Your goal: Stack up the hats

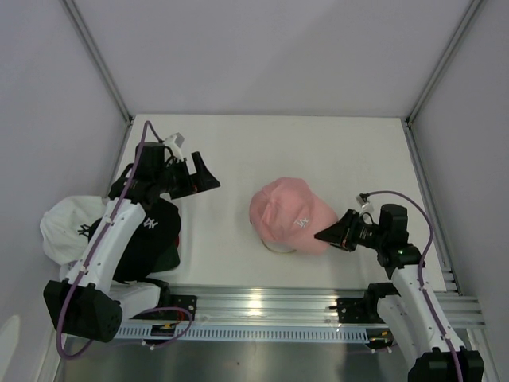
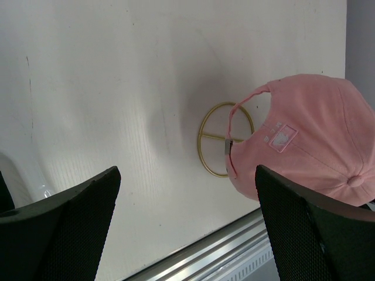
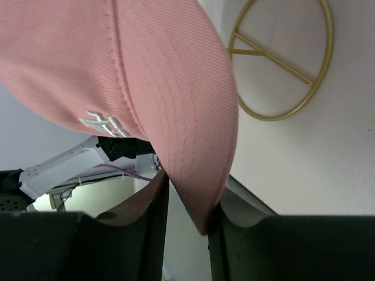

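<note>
Hats are to be piled, and the 1 in hand is the pink cap (image 3: 146, 70): the right gripper (image 3: 187, 193) is clenched on its brim, both fingers touching the fabric, though I cannot tell how hard they press. From that grip the crown reaches out over the gold wire stand (image 3: 275, 58), covering most of the ring as seen from above, so only a small arc shows at its front edge. Whether the crown rests on the table (image 1: 318, 151) or hangs just above it I cannot tell. My judgement is that this cap is being seated as the base of the pile; doing it well means centring the crown over the stand before letting go, then parting the jaws only slightly and backing off along the line of the brim so the cap is not dragged askew. The left gripper (image 2: 187, 172) is released, its 2 fingers wide apart and empty, well left of the stand. Farther left of the stand, under that arm, lie a white cap (image 1: 64, 227) and a black cap (image 1: 147, 239) heaped together. No basket or other container is in view.
</note>
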{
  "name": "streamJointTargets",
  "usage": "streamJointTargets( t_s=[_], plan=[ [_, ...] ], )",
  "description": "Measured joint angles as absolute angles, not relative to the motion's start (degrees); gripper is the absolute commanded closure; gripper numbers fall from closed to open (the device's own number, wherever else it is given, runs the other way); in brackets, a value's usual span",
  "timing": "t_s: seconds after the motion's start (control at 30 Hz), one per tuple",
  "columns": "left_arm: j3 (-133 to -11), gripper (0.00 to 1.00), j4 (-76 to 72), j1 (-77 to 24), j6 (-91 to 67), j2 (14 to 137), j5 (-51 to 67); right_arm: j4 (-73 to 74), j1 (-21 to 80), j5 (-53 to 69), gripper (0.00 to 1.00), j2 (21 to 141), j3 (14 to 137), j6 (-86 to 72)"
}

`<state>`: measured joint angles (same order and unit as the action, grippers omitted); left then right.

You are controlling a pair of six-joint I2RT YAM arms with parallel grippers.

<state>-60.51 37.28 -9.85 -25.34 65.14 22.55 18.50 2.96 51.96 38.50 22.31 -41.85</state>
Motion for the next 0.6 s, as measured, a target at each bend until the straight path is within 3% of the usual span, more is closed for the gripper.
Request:
streamJointTargets(
  t_s=[0.1, 0.17, 0.2, 0.37, 0.6],
  plan=[
    [-60.99, 0.01, 37.45, -10.28, -24.95, 65.14, 22.17, 19.94, 2.9, 50.13, 0.47, 40.64, 22.31, -39.72],
    [-61.08, 0.01, 37.56, -10.5, -24.91, 65.14, 22.02, 21.78, 2.68, 47.59, 0.23, 41.85, 22.48, -38.59],
    [-61.17, 0.01, 37.63, -10.57, -24.91, 65.14, 21.98, 22.5, 2.48, 46.68, 0.2, 42.41, 22.65, -38.13],
    [-62.52, 0.01, 38.26, -11.57, -24.84, 65.12, 21.12, 26.09, 1.74, 42.98, 0.17, 44.86, 26.92, -36.45],
    [-66.28, 0.01, 38.96, -16.36, -23.44, 64.71, 20.49, 25.58, 0.78, 40.99, 0.2, 44.16, 32.38, -34.44]
  ],
)
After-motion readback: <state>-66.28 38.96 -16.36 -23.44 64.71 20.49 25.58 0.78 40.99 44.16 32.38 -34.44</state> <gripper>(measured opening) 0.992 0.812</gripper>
